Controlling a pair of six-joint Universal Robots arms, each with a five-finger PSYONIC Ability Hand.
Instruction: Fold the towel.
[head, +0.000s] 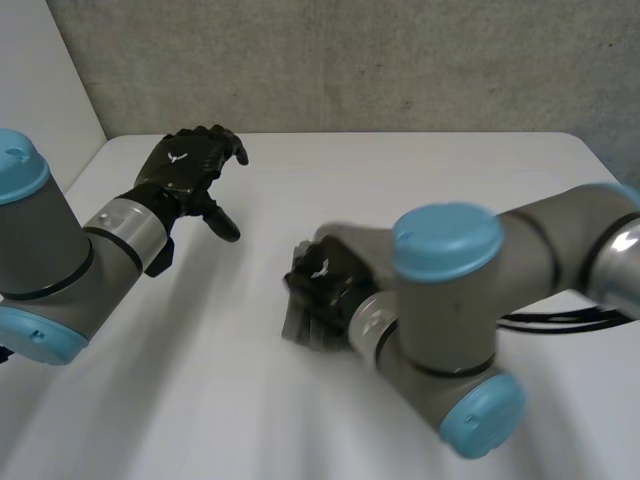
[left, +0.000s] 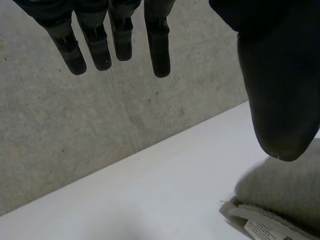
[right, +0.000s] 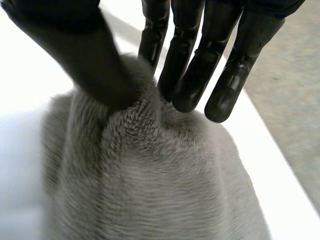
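State of left hand: raised above the white table, near its far left corner. Fingers straight and side by side, thumb set well apart from them. Wide open, holding nothing.

Position of grey towel: lying on the table, fleecy pile upward. In the left wrist view, visible as a grey hem with a white label, near the thumb tip of the open hand. Contact there cannot be told.

State of right hand: low over the middle of the table, palm down, at the end of the right arm. In the right wrist view, closed narrowly on the towel, with the thumb on one side, fingertips on the other and a raised ridge of pile pinched between. Cloth puckered up toward the pinch, spreading in soft folds away from it. Edge, corner or middle of the towel: cannot tell.

Behind the table: grey concrete wall.
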